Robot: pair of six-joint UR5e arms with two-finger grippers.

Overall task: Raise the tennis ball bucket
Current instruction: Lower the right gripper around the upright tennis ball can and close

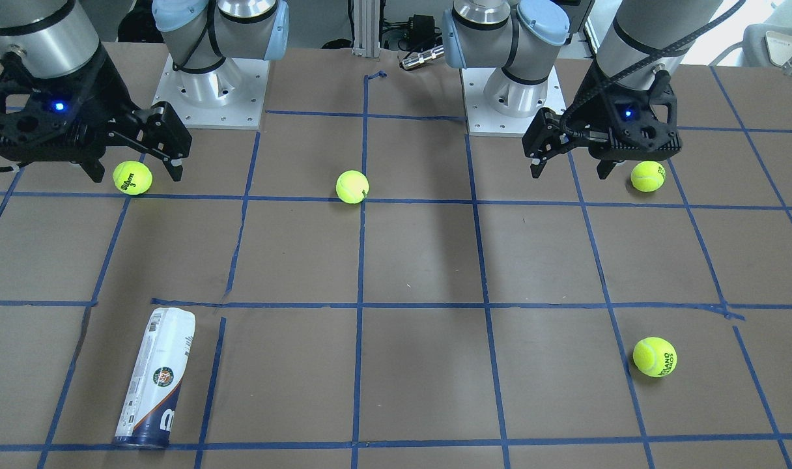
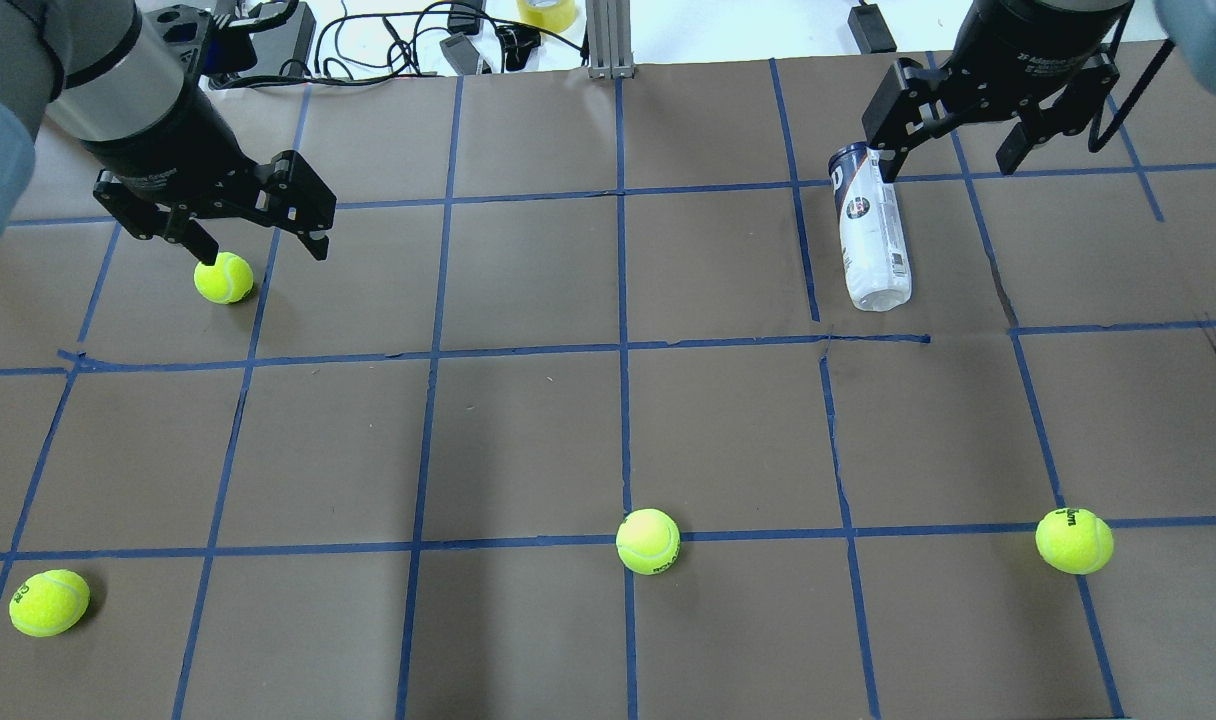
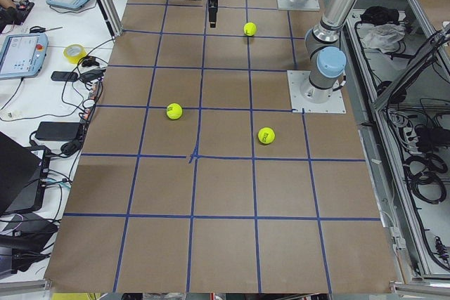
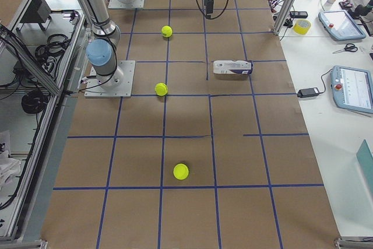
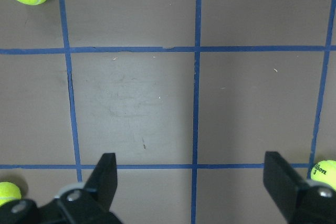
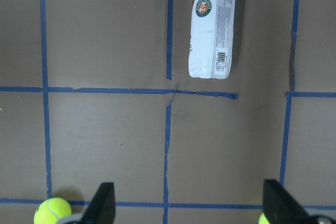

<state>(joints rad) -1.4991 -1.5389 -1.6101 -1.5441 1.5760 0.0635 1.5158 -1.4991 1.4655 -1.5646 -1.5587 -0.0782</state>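
1. On the right gripper: fingers spread wide, nothing between them; hung above the table, touching nothing.
2. On the left gripper: fingers just as wide, empty, likewise clear of the table; bare table and ball edges below them in the left wrist view.
3. Dial for every place below: overhead view, table centre as hub, 12 o'clock pointing away from the robot.
4. At 2 o'clock: can, flat on its side on the table, apart from both grippers and from every ball.
5. Long axis of the can roughly along 12–6: navy end toward 12, pale end toward 6, round emblem and barcode turned upward.
6. At about 2 o'clock of the can's navy end: right gripper, one finger overlapping that end in the overhead picture only; plainly well apart from it in the front view.
7. In the right wrist view: can at 12 o'clock, far ahead of the wide fingers, pale end nearest them.
8. At 10 o'clock: ball, beside a left fingertip in the picture yet not gripped; ball at 8 o'clock; ball at 6 o'clock; ball at 4 o'clock.
9. All four yellow-green, each alone, well apart from one another.
10. Over the table: brown paper, ruled into squares by blue tape; can within one square, navy end at a tape line, pale end just short of the next line toward 6.
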